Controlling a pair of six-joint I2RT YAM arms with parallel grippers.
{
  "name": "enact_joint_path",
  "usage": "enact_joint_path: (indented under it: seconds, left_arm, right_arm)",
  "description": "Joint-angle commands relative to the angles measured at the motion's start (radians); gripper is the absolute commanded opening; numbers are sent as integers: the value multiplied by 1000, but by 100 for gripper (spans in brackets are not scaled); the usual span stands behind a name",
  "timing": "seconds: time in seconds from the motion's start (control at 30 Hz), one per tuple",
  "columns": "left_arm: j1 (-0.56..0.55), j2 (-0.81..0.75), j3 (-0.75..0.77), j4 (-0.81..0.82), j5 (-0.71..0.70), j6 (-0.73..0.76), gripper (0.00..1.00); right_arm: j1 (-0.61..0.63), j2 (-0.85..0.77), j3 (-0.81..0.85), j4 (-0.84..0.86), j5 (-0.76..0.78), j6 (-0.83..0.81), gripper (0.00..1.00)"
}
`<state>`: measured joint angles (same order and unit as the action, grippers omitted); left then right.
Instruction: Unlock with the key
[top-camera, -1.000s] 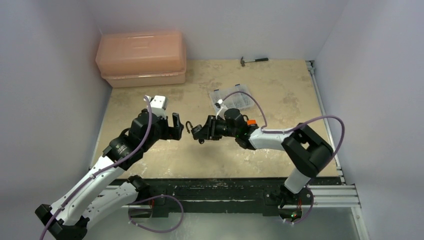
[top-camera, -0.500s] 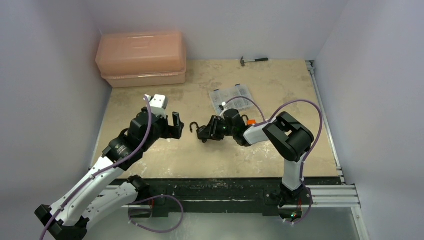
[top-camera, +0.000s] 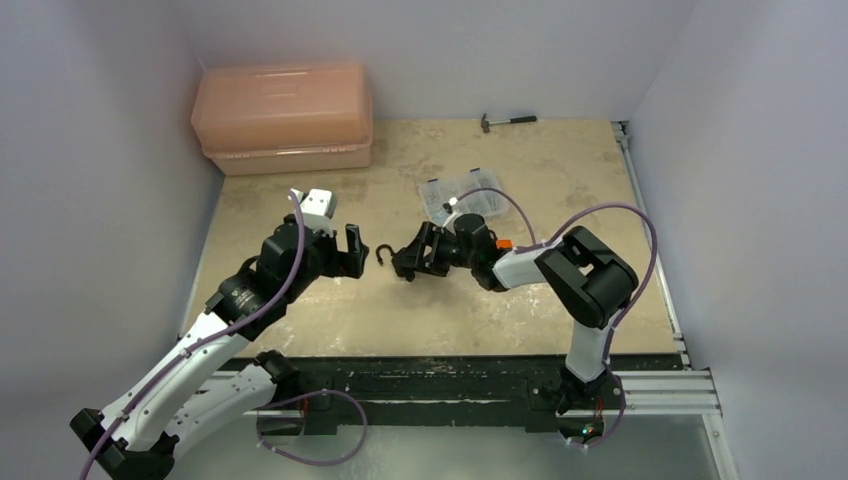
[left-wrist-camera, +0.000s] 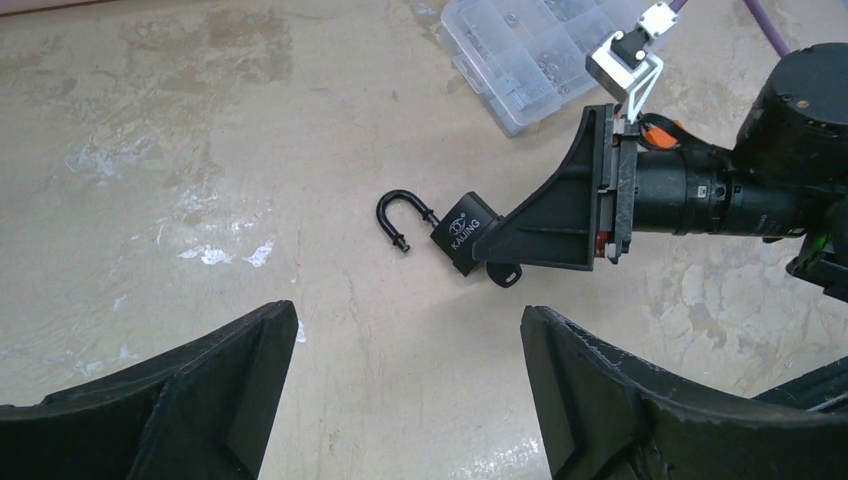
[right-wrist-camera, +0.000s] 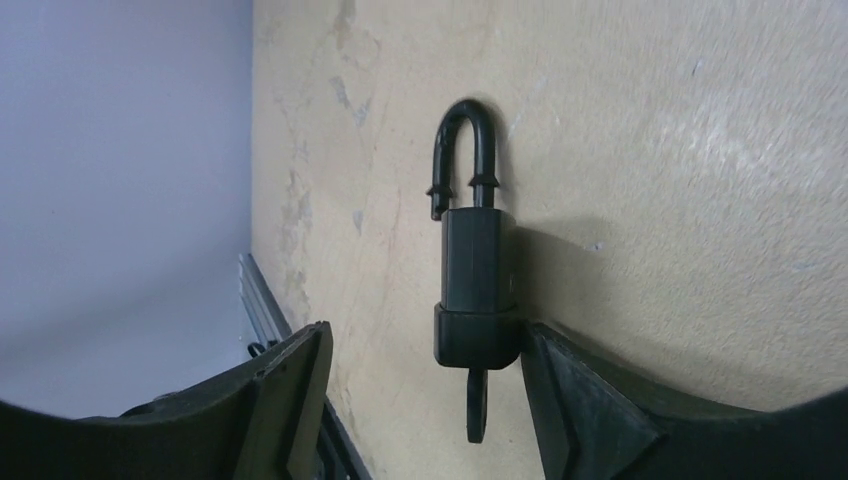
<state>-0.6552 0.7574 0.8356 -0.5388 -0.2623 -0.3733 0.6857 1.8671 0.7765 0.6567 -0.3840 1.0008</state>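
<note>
A small black padlock (left-wrist-camera: 462, 236) lies on the beige table between the two arms. Its shackle (left-wrist-camera: 397, 212) is popped open, with one leg free of the body. The key (left-wrist-camera: 506, 275) sticks out of the padlock's base, its black head showing. In the right wrist view the padlock (right-wrist-camera: 477, 270) and key (right-wrist-camera: 477, 410) sit between my right gripper's fingers. My right gripper (right-wrist-camera: 425, 340) is open; one finger (right-wrist-camera: 580, 400) touches the lock's base and the other stands apart. My left gripper (left-wrist-camera: 407, 320) is open and empty, a short way to the left of the padlock (top-camera: 392, 259).
A clear parts organizer (top-camera: 458, 194) lies just behind the right gripper (top-camera: 412, 258). An orange toolbox (top-camera: 283, 118) stands at the back left. A hammer (top-camera: 508, 120) lies against the back wall. A metal rail (top-camera: 650, 240) runs along the table's right edge.
The right arm's elbow has swung inward and its wrist has rolled. The shackle still shows as an open hook. The left arm has not moved.
</note>
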Motion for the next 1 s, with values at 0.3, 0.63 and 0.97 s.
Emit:
enact_joint_path:
  seconds: [0.3, 0.63, 0.97]
  left_arm:
    - [-1, -18, -7, 49, -12, 19, 90]
    - [-1, -37, -27, 79, -9, 33, 91]
    - [-1, -71, -56, 116, -22, 38, 91]
  right_arm:
    - [-41, -321, 79, -334, 209, -316, 99]
    - [-41, -606, -75, -302, 521, -566, 99]
    - [-41, -757, -347, 21, 548, -649, 99]
